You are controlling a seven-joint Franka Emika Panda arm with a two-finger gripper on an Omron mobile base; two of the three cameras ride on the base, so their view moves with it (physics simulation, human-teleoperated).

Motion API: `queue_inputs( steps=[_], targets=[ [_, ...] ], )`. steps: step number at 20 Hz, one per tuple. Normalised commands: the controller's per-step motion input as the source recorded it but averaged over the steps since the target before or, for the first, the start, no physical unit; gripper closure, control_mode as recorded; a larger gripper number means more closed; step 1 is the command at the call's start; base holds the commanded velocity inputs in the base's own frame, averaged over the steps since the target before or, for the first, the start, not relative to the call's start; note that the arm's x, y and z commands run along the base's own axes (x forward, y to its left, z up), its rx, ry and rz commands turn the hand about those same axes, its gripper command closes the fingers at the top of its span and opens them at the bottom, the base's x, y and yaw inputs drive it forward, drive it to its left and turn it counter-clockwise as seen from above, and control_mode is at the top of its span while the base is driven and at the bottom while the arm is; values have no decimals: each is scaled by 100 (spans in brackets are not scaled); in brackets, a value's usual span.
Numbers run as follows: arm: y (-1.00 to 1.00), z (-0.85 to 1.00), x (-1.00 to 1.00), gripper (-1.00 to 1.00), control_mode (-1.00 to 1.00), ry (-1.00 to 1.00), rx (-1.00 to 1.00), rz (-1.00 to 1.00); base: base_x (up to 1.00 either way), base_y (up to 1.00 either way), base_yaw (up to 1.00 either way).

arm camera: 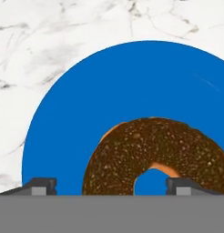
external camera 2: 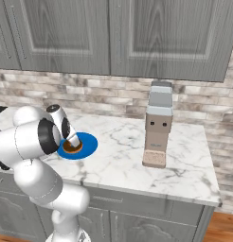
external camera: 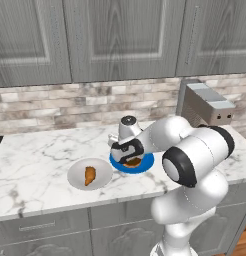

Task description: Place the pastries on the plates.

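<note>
Left base view: marble desk [external camera: 40, 150] carries two plates. Grey-white plate [external camera: 77, 177] sits near the front edge with the croissant [external camera: 89, 175] lying on it, roughly centred. Blue plate [external camera: 145, 162] is just to its right, close but not touching. Arm reaches over the blue plate; end effector [external camera: 129, 159] is low over it, and the doughnut [external camera: 133, 162] shows as a brown sliver under the hand, on the blue plate. Jaw spacing not readable from here. Grey box-shaped appliance [external camera: 207, 105] stands at the back right against the brick wall.

Right base view: blue plate [external camera 2: 89, 144] near the left part of the desk [external camera 2: 184, 160], doughnut [external camera 2: 72, 148] on its left half. End effector [external camera 2: 74, 142] sits right at the doughnut; the arm hides most of it. Appliance [external camera 2: 158, 125] stands well apart to the right.

Hand view: doughnut [arm camera: 132, 150], dark glaze up, lies flat on the blue plate [arm camera: 86, 100], offset toward one side of it. End effector [arm camera: 109, 185] is spread: fingertips [arm camera: 41, 185] stand wide apart, one off the ring's outer edge, the other over its far side past the hole. Not pinching the doughnut. Marble desk [arm camera: 41, 36] surrounds the plate.
</note>
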Motion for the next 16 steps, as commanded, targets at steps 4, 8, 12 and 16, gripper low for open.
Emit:
queue_inputs(
  steps=[4,8,12,16],
  targets=[
    [0,4,0,-100,-100,0,0,0,0,0,0],
    [0,29,-9,-100,-100,0,0,0,0,0,0],
    [0,37,-19,-100,-100,0,-1,0,0,0,0],
    [0,28,-18,-100,-100,0,-4,0,0,0,0]
  ],
)
